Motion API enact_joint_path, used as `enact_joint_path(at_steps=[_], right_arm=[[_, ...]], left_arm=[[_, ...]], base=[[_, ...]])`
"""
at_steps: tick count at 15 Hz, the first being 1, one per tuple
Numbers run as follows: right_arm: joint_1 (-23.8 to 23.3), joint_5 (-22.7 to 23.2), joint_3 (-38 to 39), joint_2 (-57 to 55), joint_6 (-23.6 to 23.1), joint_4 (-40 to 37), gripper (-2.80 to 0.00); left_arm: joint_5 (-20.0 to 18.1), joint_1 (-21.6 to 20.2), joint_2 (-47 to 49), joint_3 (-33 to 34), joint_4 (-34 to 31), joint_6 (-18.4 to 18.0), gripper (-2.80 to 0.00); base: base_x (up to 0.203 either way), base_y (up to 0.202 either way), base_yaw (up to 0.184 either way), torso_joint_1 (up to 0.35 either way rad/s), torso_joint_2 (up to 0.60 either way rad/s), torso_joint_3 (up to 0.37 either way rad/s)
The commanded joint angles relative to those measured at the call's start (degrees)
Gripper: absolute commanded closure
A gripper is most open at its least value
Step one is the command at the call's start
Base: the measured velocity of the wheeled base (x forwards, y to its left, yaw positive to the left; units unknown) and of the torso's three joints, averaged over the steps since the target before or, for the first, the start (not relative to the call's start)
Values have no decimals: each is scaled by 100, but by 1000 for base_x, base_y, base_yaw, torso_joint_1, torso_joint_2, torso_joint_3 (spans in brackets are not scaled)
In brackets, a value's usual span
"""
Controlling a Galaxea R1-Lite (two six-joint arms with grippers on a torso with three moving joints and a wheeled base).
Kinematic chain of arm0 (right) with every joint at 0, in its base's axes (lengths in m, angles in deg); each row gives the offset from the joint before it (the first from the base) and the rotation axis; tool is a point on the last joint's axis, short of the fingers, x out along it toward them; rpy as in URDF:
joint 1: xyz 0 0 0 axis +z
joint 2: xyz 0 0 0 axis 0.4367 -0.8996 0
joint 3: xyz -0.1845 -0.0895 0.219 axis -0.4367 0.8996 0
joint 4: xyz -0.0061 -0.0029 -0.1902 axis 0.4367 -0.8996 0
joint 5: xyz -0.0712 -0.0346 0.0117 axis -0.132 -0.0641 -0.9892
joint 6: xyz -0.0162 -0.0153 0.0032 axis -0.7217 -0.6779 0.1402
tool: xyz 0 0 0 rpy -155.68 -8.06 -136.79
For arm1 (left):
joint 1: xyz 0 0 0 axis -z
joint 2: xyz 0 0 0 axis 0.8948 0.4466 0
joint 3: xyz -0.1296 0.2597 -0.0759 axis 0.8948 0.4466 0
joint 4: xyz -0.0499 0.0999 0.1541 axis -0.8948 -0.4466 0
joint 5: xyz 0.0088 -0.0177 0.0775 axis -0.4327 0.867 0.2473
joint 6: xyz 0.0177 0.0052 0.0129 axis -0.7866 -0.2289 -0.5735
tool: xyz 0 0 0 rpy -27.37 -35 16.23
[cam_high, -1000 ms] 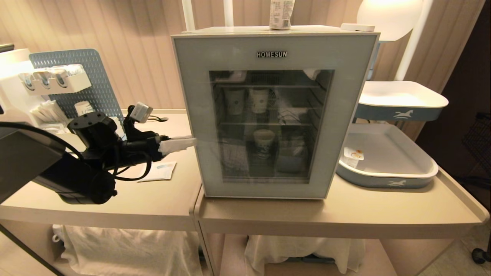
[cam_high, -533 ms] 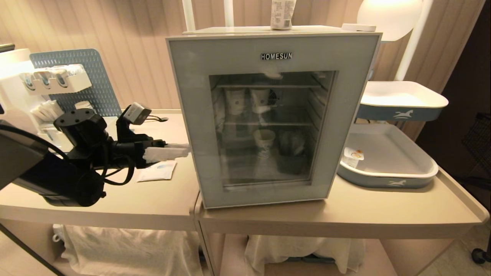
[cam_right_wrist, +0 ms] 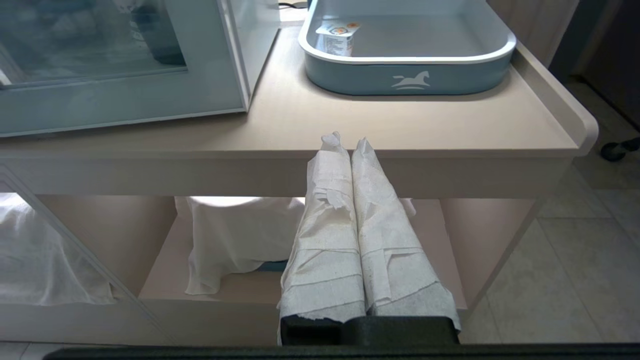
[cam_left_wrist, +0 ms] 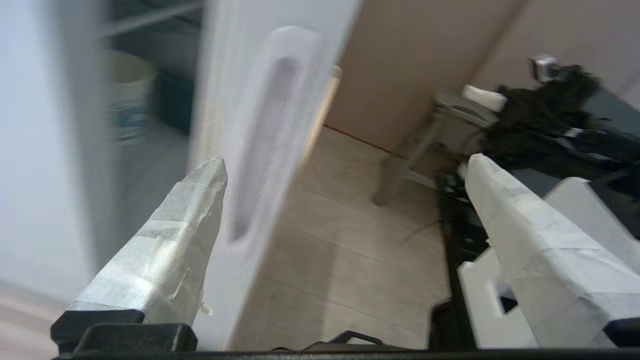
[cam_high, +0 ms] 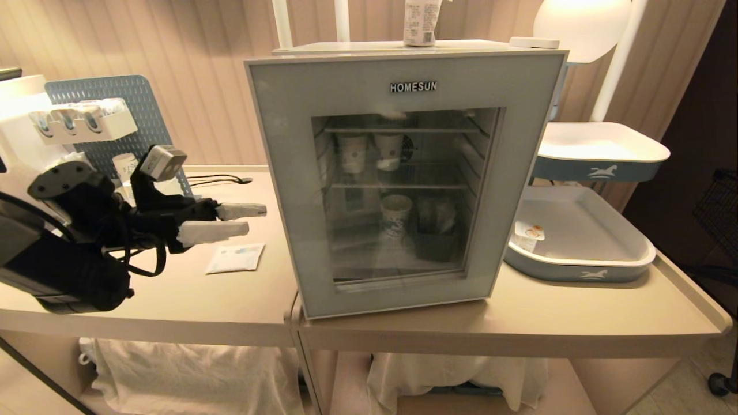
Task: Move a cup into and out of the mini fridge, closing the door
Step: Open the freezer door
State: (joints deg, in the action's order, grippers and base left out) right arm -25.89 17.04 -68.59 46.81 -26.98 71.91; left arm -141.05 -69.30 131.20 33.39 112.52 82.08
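Note:
The mini fridge (cam_high: 369, 47) stands on the counter with its door (cam_high: 288, 173) slightly ajar, the left edge swung out toward me. A white cup (cam_high: 422, 23) with dark print stands on the fridge's top, cut off by the picture's edge. My left gripper (cam_high: 253, 219) hovers open and empty left of the door's edge, a small gap apart from it. In the left wrist view the gripper (cam_left_wrist: 346, 162) is spread wide beside the door's recessed handle (cam_left_wrist: 270, 140). My right gripper (cam_right_wrist: 345, 142) is shut on nothing, parked below the counter's front edge.
Paper cups (cam_high: 396, 210) stand on the wire shelves inside. A blue-grey tray (cam_high: 582, 271) right of the fridge holds a low tub with an orange-marked lid (cam_high: 529, 233). A paper packet (cam_high: 235, 257) lies on the left counter. A coffee machine (cam_high: 23, 144) and pegboard (cam_high: 115, 115) stand at far left.
The door's left edge has swung out toward me. My left gripper has drawn back to the left, from the door's edge to a spot clear of it, still open.

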Motion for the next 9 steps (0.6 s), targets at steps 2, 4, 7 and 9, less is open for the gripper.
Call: enact_joint_path(at_steps=[2, 4, 7, 9], right_arm=[[0, 1, 3, -6, -2, 0, 0], [0, 1, 7, -10, -10, 0, 0], [0, 1, 5, -10, -2, 0, 0], [1, 1, 7, -10, -2, 0, 0]], left_arm=[[-32, -268, 347, -291, 61, 208, -280], [-32, -324, 614, -667, 71, 680, 0], [-25, -51, 805, -776, 198, 1106, 0], [111, 176, 678, -702, 203, 1402, 0]], base=[[0, 0, 0, 0, 0, 0], [0, 0, 0, 0, 0, 0], [0, 0, 0, 0, 0, 0], [0, 0, 0, 0, 0, 0]])
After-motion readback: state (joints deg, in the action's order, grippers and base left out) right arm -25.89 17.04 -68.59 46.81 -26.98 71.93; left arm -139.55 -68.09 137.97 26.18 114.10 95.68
